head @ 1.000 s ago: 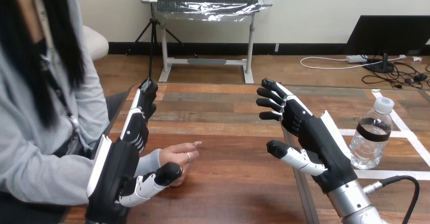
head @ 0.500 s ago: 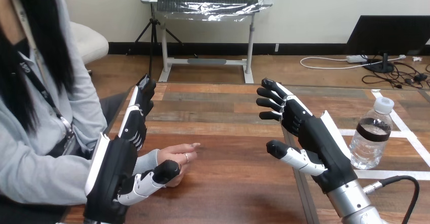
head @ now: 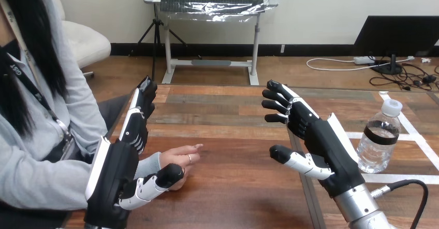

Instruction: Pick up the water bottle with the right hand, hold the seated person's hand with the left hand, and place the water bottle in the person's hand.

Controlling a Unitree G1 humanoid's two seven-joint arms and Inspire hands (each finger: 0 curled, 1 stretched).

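My left hand wide, fingers straight, just beside person's hand on table. My right hand spread wide; water bottle upright near it, apart.

Behind left hand: person's hand partly hidden.

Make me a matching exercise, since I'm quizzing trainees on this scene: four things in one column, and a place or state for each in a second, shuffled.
Column A
1. water bottle
2. right hand
3. left hand
4. person's hand

Column B
a. fingers straight, pointing away from the robot
b. upright near the table's right edge
c. at the table's left side
d. open, between the bottle and the person's hand

Pairs: 1-b, 2-d, 3-a, 4-c
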